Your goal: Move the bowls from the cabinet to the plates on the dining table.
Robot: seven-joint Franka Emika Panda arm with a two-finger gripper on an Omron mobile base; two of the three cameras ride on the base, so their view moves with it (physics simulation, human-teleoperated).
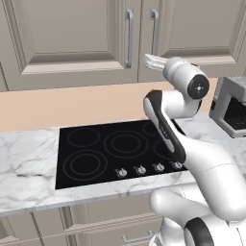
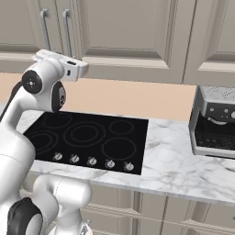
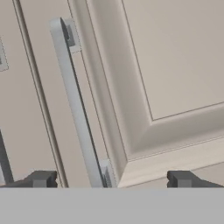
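Raised to the cabinet (image 1: 72,38), hand (image 3: 109,179) level with the lower end of the right door's handle (image 3: 76,105). Fingers (image 3: 41,178) spread wide, nothing between them yet; handle's bottom end sits in the gap, nearer the left fingertip, so a slight shift sideways would centre it before closing. Pointed straight at the door face, presumably so the jaws can straddle the vertical bar and pull it outward.

Both doors shut, meeting at the centre seam with the two handles (image 1: 129,38) side by side. Bowls therefore hidden; presumably on the shelf behind, which explains going for the handle first. Plates and dining table out of sight from here as well.

Below, a marble countertop (image 1: 29,163) carrying a black cooktop (image 1: 110,151) with knobs (image 1: 140,169) along its front edge, and a coffee machine (image 2: 215,121) off to the right. Arm arched up over the cooktop, clear of it.

Early stage, by the look of it: door unopened, no bowl fetched. Risk to watch: closing off-centre and slipping from the bar, or swinging the door into the forearm.
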